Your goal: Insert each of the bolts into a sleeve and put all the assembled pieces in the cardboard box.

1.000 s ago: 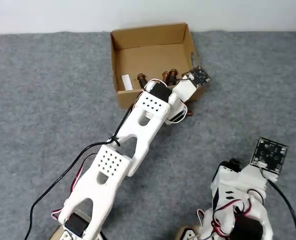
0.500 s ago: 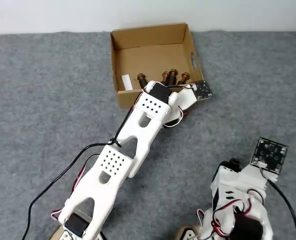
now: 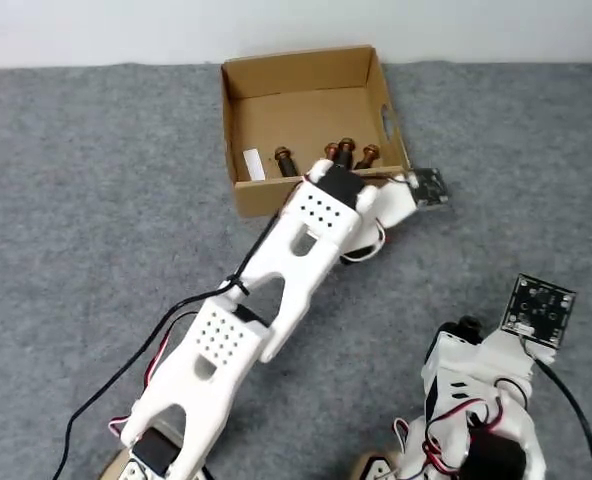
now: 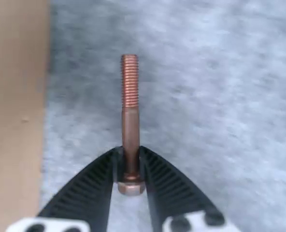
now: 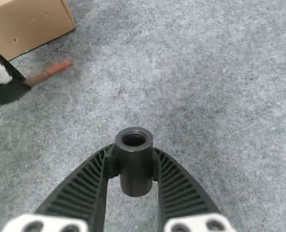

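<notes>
Your left wrist view showed what the high view hid: the left gripper (image 4: 128, 153) was clamped on the head end of a copper bolt (image 4: 130, 96), its threads pointing away from the fingers, just outside the box (image 4: 15, 121) and above the carpet (image 4: 220, 96). Your right wrist view showed the right gripper (image 5: 133, 154) grasping a black sleeve (image 5: 134, 162), bore facing the camera, well apart from the box. It also caught the bolt's threaded tip near a box corner. From the high view you could see the left arm (image 3: 311, 225) stretched to the box's near corner and the right arm (image 3: 481, 400) folded well away from it. Inside the box, four pieces (image 3: 346, 152) sat along the wall nearest the arms, beside a small white label (image 3: 254, 164). Grey carpet surrounded the box, with a pale wall (image 3: 276, 25) beyond it.
</notes>
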### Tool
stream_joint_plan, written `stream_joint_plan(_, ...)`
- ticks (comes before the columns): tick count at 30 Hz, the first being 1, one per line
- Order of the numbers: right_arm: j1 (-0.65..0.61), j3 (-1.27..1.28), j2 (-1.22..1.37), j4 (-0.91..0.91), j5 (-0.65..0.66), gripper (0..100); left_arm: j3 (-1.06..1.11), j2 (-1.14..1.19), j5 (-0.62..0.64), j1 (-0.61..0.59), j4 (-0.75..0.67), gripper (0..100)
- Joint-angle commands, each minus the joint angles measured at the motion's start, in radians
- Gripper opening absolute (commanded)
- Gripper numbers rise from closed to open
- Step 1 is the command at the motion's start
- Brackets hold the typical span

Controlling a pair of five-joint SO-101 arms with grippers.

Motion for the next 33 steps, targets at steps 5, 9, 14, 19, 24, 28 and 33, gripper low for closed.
stream_joint_plan(5,0.010,-0.002,0.005,-0.024,0.008,0.9,0.341,-0.368,0.215,-0.020,0.029,0)
stream_joint_plan(9,0.007,0.000,0.005,-0.024,0.008,0.9,0.509,-0.488,0.414,-0.038,0.029,0)
stream_joint_plan(14,0.007,0.000,0.005,-0.024,0.008,0.9,0.694,-0.621,0.718,-0.043,0.029,0)
stream_joint_plan(19,0.007,0.000,0.005,-0.024,0.008,0.9,0.852,-0.786,1.031,-0.038,0.028,0)
stream_joint_plan(24,0.010,0.000,0.005,-0.024,0.008,0.9,0.986,-0.954,1.350,-0.043,0.028,0)
stream_joint_plan(28,0.010,0.000,0.005,-0.024,0.008,0.9,1.086,-1.062,1.494,-0.048,0.028,0)
stream_joint_plan(33,0.010,0.000,0.005,-0.024,0.008,0.9,1.142,-1.138,1.700,-0.164,-0.012,1)
